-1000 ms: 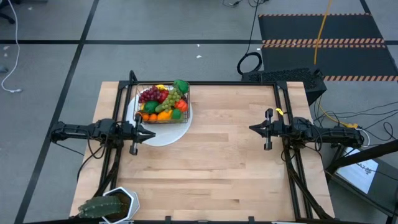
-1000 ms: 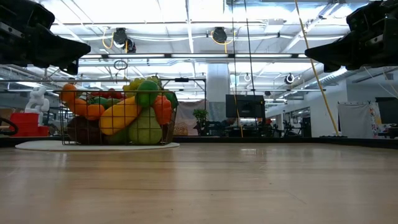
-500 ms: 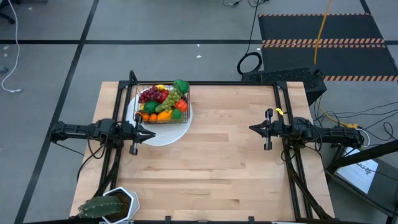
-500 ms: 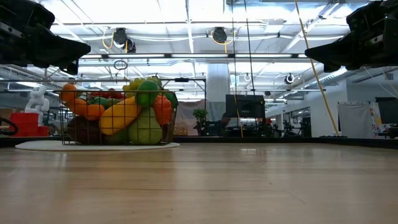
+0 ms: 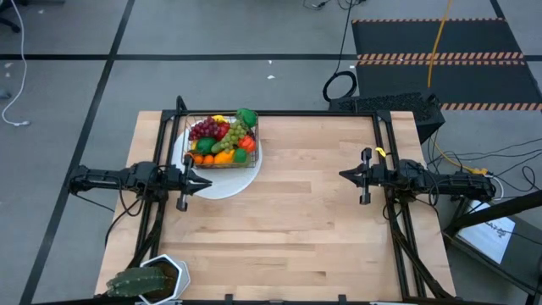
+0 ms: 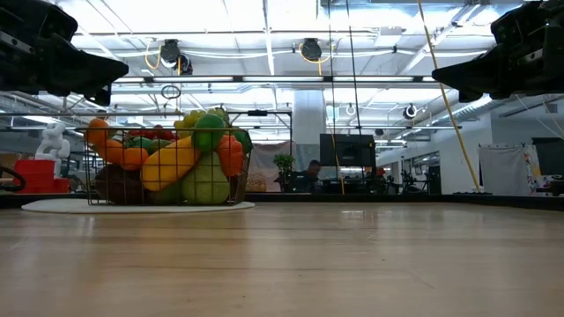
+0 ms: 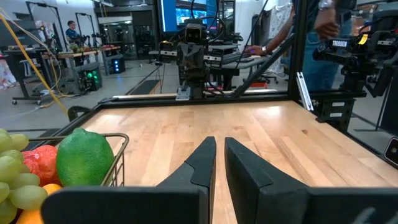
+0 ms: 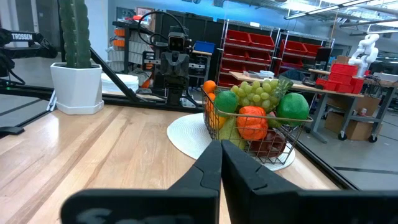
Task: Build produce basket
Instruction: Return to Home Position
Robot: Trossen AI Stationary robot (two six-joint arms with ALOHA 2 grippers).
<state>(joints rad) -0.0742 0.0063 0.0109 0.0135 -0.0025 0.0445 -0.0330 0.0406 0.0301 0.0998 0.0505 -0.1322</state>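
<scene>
Basket (image 5: 190,127) brims with colourful produce (image 5: 222,140) (on white plate (image 5: 222,185)), both arms' jaws together

Wood table (image 6: 352,264) fills lower half, seen edge-on. Basket (image 6: 245,180) far left, on white plate (image 6: 53,207). Basket piled above rim w/ produce (image 6: 189,158): long yellow fruit (image 6: 167,169) at front, green pear (image 6: 207,187) beside it, orange pepper (image 6: 231,154) at rt, lime (image 6: 209,132) on top, orange bits (image 6: 132,157) at left. L gripper (image 6: 119,69) in top-left corner, above basket, not touching. R gripper (image 6: 441,86) top-right, well apart. Workshop w/ ceiling lights bkgd.
</scene>
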